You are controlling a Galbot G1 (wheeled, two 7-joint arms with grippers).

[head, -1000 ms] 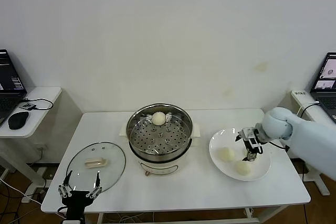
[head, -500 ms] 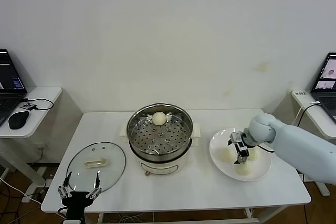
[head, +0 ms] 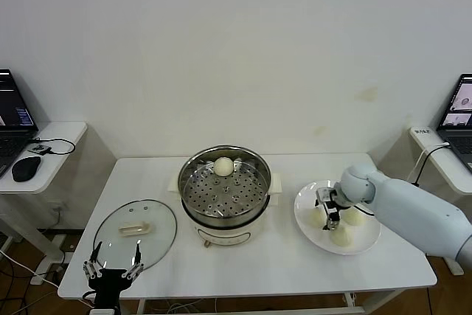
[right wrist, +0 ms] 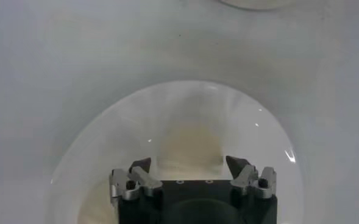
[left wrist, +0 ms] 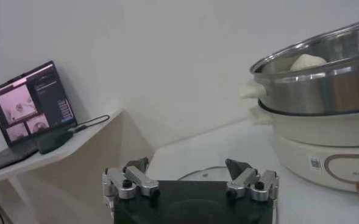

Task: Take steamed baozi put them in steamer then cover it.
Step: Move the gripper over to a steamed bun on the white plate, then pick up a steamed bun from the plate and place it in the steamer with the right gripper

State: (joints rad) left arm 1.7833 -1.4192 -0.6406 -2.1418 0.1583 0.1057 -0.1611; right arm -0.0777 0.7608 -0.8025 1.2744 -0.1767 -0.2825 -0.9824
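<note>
At the near left corner of the worktop (head: 280, 271) the left end effector (head: 112, 269) waits with fingers spread, beside the glass lid (head: 136, 230), which lies off the pot. The steamer (head: 225, 191) holds one baozi (head: 223, 166) at its back, so loading has barely begun. On the plate (head: 369, 240), the right end effector (head: 325, 207) straddles another bun (right wrist: 188, 146), partly closed; grip uncertain. No legible writing.
</note>
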